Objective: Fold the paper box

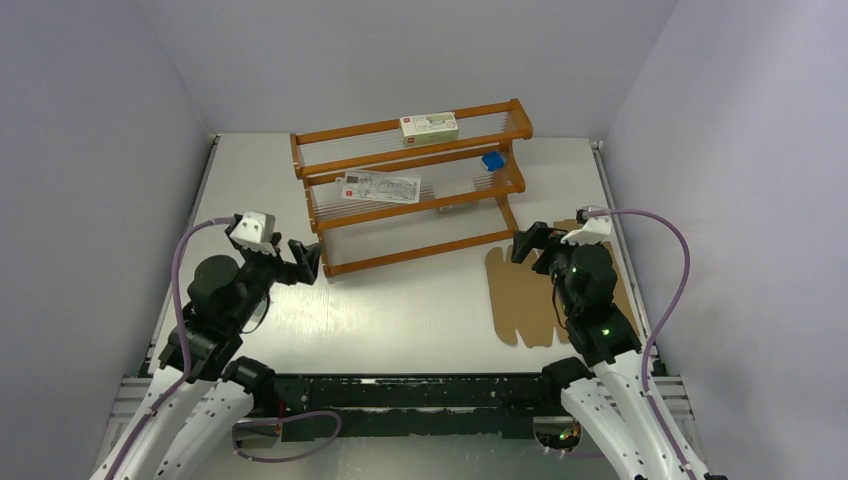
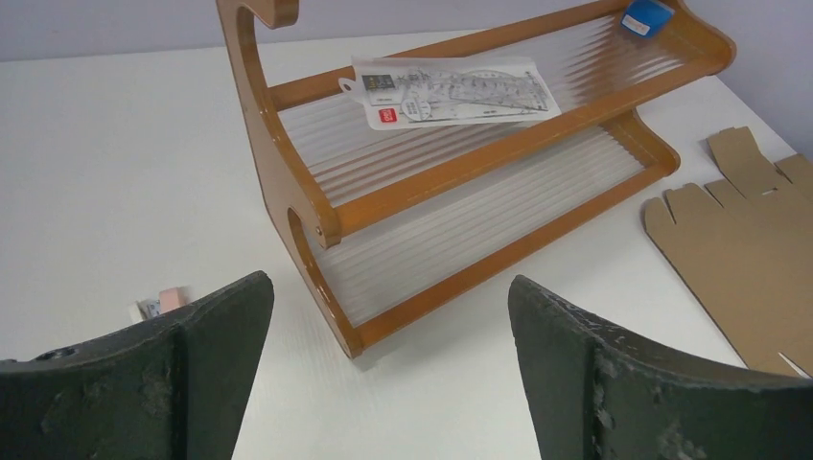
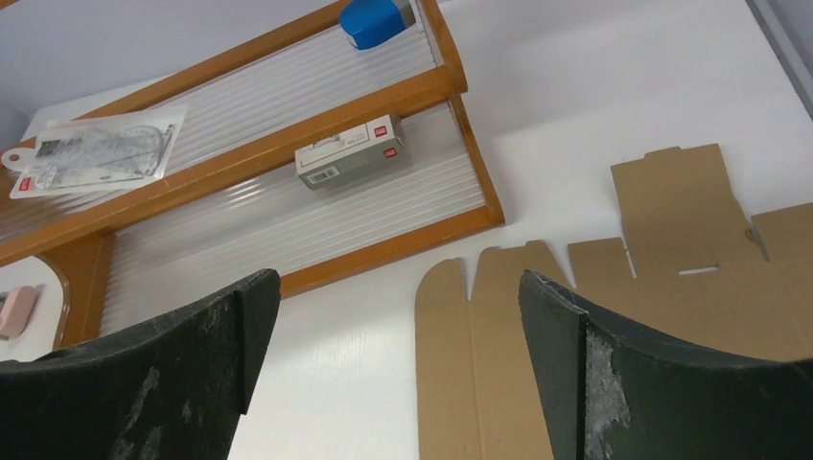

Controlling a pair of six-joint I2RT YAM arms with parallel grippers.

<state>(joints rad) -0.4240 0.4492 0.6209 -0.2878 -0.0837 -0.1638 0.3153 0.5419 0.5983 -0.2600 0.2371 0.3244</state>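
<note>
The paper box (image 1: 520,295) is a flat brown die-cut sheet with flaps and tabs, lying on the white table at the right, in front of the rack's right end. It also shows in the left wrist view as the paper box (image 2: 748,240) at the far right, and in the right wrist view as the paper box (image 3: 671,259) under the right finger. My right gripper (image 1: 530,245) (image 3: 398,283) hangs open over the sheet's far left corner, holding nothing. My left gripper (image 1: 305,258) (image 2: 388,287) is open and empty by the rack's near left foot.
A wooden three-tier rack (image 1: 415,190) stands mid-table. It carries a white carton (image 1: 429,127) on top, a blue item (image 1: 492,160) and a ruler packet (image 1: 380,187) in the middle, and another white carton (image 3: 350,153) lower down. Small pale items (image 2: 158,305) lie left of the rack.
</note>
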